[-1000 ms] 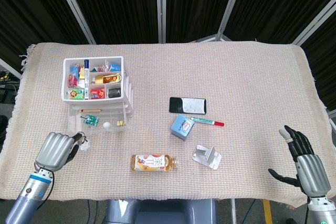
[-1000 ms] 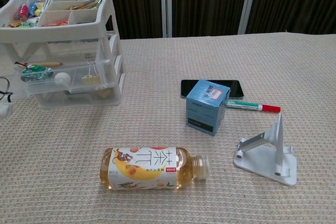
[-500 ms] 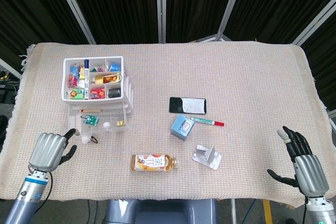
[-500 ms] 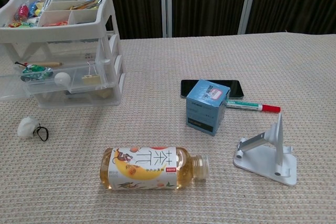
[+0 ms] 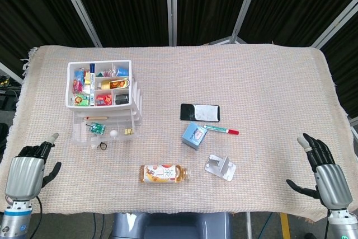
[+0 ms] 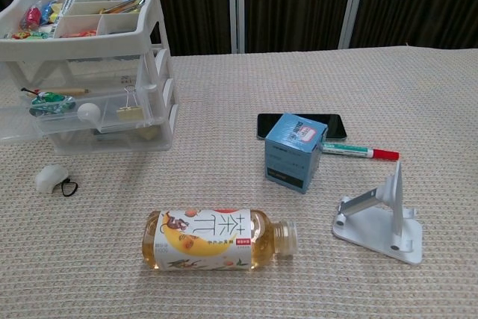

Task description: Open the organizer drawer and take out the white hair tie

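Observation:
The white organizer [image 5: 102, 96] [image 6: 89, 57] stands at the table's left, its clear drawer [image 5: 103, 131] [image 6: 82, 113] pulled out. The white hair tie [image 5: 96, 145] [image 6: 52, 180], a white ball on a black loop, lies on the cloth just in front of the drawer. My left hand [image 5: 25, 172] hangs near the table's front left edge, well left of the hair tie, fingers apart and holding nothing. My right hand [image 5: 327, 174] is at the front right corner, fingers spread, empty. Neither hand shows in the chest view.
A tea bottle [image 5: 163, 173] [image 6: 216, 240] lies in front. A blue box [image 5: 194, 135] [image 6: 295, 152], black phone [image 5: 200, 112], red-capped marker [image 5: 221, 130] and white stand [image 5: 220, 167] [image 6: 381, 218] sit centre-right. The drawer holds a white ball [image 6: 89, 112] and binder clip [image 6: 129, 112].
My left hand let go of the hair tie, opened and drew back left toward the table's edge. The hair tie now lies on the cloth. The right hand barely moved.

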`<action>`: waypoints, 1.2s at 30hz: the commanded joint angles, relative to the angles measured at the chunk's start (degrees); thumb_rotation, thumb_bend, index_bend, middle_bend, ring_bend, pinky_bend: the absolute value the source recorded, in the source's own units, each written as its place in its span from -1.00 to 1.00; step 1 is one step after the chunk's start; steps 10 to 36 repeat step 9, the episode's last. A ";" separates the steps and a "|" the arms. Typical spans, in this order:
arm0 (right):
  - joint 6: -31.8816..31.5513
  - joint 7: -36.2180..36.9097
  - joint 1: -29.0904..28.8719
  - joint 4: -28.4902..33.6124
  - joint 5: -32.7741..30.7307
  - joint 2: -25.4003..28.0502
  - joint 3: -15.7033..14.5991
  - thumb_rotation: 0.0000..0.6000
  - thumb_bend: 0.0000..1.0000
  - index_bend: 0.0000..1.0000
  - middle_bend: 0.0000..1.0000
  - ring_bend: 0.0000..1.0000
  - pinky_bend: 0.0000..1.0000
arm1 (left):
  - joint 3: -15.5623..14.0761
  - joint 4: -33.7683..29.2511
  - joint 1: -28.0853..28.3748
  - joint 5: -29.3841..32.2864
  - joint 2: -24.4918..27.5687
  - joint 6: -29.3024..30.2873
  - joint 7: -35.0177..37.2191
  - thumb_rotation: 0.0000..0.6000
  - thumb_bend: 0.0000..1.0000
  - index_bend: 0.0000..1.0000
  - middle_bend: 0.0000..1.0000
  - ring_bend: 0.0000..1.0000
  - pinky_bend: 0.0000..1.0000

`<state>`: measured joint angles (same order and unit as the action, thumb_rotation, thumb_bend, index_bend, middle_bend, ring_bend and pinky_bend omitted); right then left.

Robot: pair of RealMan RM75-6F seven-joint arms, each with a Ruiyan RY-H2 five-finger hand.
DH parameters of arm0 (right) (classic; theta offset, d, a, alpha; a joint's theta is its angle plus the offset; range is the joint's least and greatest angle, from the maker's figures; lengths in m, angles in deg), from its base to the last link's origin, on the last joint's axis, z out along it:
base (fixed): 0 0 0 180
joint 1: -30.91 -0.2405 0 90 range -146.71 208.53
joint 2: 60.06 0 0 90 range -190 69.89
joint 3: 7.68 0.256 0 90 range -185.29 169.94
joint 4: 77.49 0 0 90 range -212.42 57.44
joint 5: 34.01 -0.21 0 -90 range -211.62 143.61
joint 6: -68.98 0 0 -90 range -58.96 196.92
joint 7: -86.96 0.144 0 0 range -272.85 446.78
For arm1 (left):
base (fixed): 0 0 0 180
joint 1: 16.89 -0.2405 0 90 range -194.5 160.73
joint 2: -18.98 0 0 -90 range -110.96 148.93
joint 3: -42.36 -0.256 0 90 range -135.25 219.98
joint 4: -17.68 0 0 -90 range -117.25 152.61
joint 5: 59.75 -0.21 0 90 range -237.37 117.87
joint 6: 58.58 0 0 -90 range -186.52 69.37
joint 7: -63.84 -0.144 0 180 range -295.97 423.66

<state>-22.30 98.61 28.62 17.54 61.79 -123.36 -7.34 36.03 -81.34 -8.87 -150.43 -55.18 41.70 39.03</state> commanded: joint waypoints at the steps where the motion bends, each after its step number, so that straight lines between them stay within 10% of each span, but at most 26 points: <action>1: 0.10 -0.73 -0.11 0.01 0.05 0.00 0.10 1.00 -0.99 -1.00 -1.00 -1.00 -1.00 | -0.66 -0.52 -0.84 0.88 0.63 -0.72 1.65 1.00 -0.56 -1.00 -1.00 -1.00 -1.00; 36: -0.96 -4.57 0.16 -1.24 -0.94 -0.79 1.29 1.00 -0.99 -1.00 -1.00 -1.00 -1.00 | 0.44 -1.87 -1.27 3.12 2.53 -3.88 2.04 1.00 -0.62 -1.00 -1.00 -1.00 -1.00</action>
